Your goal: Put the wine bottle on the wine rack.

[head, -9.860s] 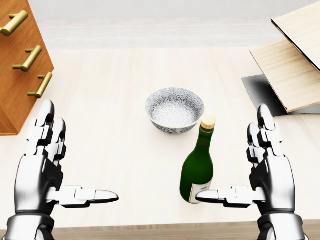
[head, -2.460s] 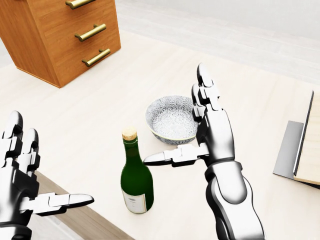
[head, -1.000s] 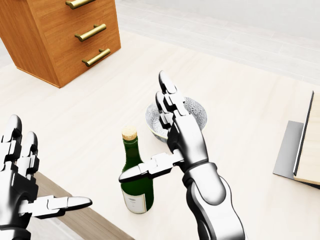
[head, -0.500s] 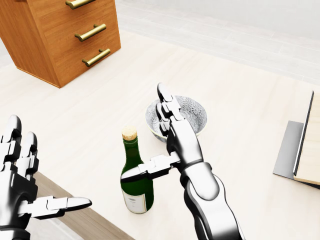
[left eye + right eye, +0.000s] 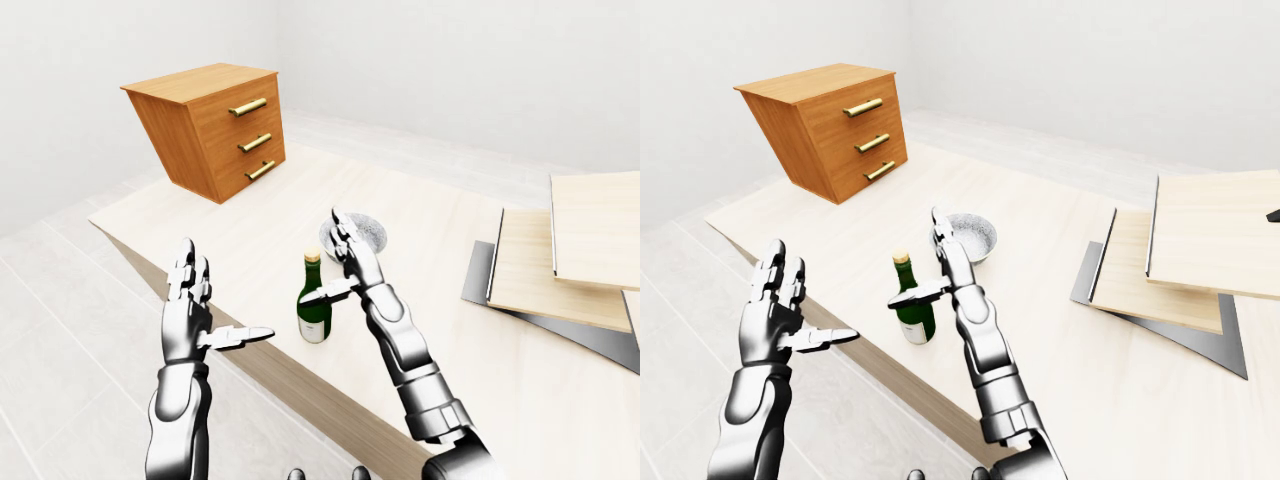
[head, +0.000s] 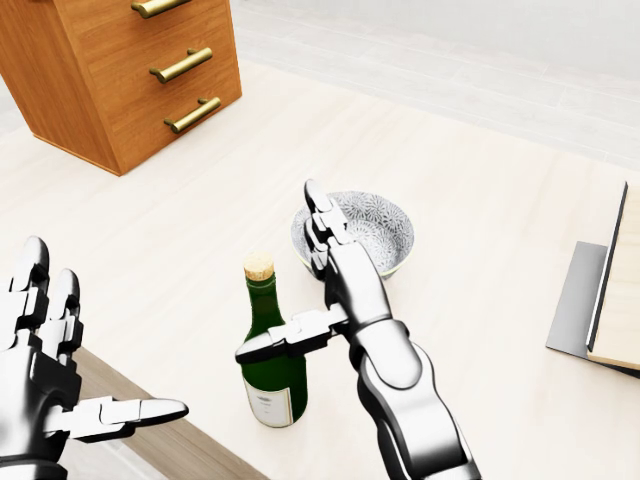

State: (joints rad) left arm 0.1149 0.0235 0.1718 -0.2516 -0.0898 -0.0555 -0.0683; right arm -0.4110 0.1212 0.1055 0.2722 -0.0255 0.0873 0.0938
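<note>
The green wine bottle (image 6: pixel 272 355) stands upright near the table's (image 6: pixel 180 250) near edge, just left of a patterned bowl (image 6: pixel 368 232). The right hand (image 6: pixel 325 290) is spread wide beside the bottle, thumb across its shoulder, fingers not closed. The left hand (image 6: pixel 45 375) hangs open off the table's edge. A wooden dresser (image 6: pixel 120 70) sits far left; the wine rack (image 5: pixel 560 255) lies at right.

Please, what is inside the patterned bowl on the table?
The part of the bowl that shows holds nothing, only its patterned inner wall. The right hand stands before its left side in the head view, so that part of the inside is covered and cannot be checked.
</note>
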